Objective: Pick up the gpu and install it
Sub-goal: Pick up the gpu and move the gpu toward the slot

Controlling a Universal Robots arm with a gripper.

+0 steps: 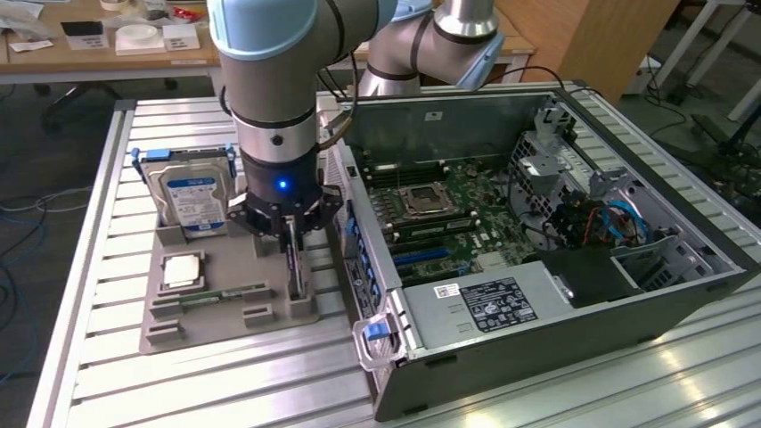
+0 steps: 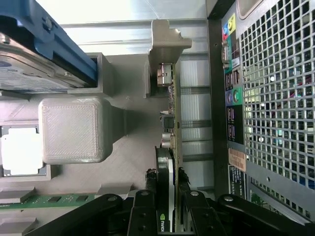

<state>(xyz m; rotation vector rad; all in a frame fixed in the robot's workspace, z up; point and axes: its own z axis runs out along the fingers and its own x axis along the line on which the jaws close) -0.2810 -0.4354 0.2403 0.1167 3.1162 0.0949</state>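
The gpu, a thin flat black expansion card with a silver metal end bracket, stands on its long edge in a slot of the grey plastic holder tray, on the tray's side nearest the computer. My gripper is down over it, black fingers closed against both faces of the card, so I have it pinched. In the same tray sit a slim green memory stick, a square silver processor chip and a silver hard drive with a blue-and-white label upright in a blue bracket. Just beside the tray, on the exterior view's right, lies the open black computer case with its green motherboard exposed, all on a ribbed aluminium table.
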